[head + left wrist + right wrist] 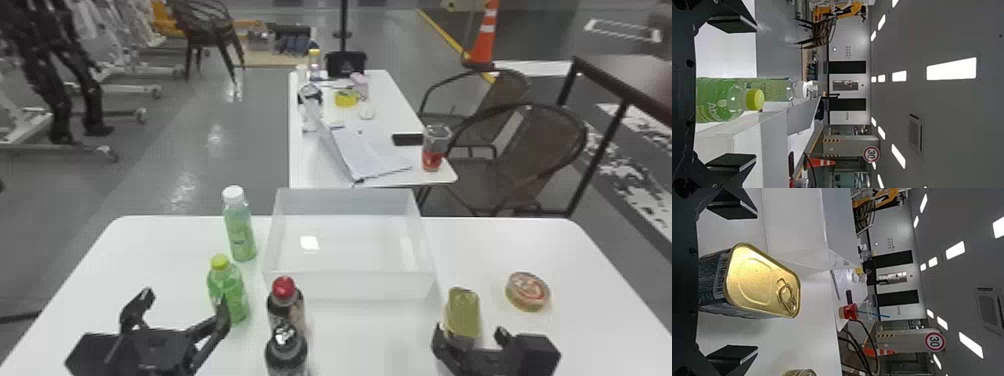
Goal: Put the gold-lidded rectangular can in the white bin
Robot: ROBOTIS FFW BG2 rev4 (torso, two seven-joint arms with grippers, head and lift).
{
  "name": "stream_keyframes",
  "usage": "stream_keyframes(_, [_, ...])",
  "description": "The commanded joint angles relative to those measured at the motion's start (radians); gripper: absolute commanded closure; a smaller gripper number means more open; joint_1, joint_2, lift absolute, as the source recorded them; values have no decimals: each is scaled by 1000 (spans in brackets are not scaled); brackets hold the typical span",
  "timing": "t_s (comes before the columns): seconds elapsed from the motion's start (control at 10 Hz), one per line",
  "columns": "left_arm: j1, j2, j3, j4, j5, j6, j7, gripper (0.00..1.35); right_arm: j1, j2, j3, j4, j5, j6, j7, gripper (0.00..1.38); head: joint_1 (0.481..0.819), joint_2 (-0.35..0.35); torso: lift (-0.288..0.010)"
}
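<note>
Black right gripper [470, 330]: I have it low over the near right of the table, its two fingers spread wide, nothing clamped.
Right wrist view: between the fingers of my right gripper [756, 281] I see the gold-lidded rectangular can, standing upright, lid and pull ring plain to me.
Gold-lidded rectangular can [462, 312]: on the table, outside the white bin, just off its near right corner.
Round tin [528, 291]: lying flat, to the right of the can and a bit farther from me.
White bin [350, 286]: see-through walls, mid-table, open at the top.
Left gripper [185, 300]: over the near left, fingers also well parted, holding nothing.
Yellow-capped green bottle [228, 292]: upright, near the left gripper's right-hand finger.
White-capped bottle [240, 230]: upright behind that one, left of the bin.
Red-capped dark bottle [286, 307]: upright, close to the bin's near wall, toward its left end.
Second dark bottle [286, 352]: in front of the red-capped one, nearer me.
White table [370, 330]: carries all of these.
Back table [315, 167]: beyond the bin, with a cup of red drink [433, 150] near its right corner.
Chairs [535, 150]: brown, right of the back table.
</note>
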Motion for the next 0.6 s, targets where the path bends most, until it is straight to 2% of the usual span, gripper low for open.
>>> stream_keyframes(0.0, [-1,0,0,2,1,-5,-1,142,-23,-4,0,22,6,-3,0,91,549,0,-100])
stream_keyframes(0.4, [-1,-11,9,5,1,-10,-13,142,-46,-6,0,71,-2,-3,-5,111,549,0,-100])
stream_keyframes(0.5, [-1,-14,11,5,-2,-10,-18,142,-52,-7,0,79,1,-3,-5,265,549,0,-100])
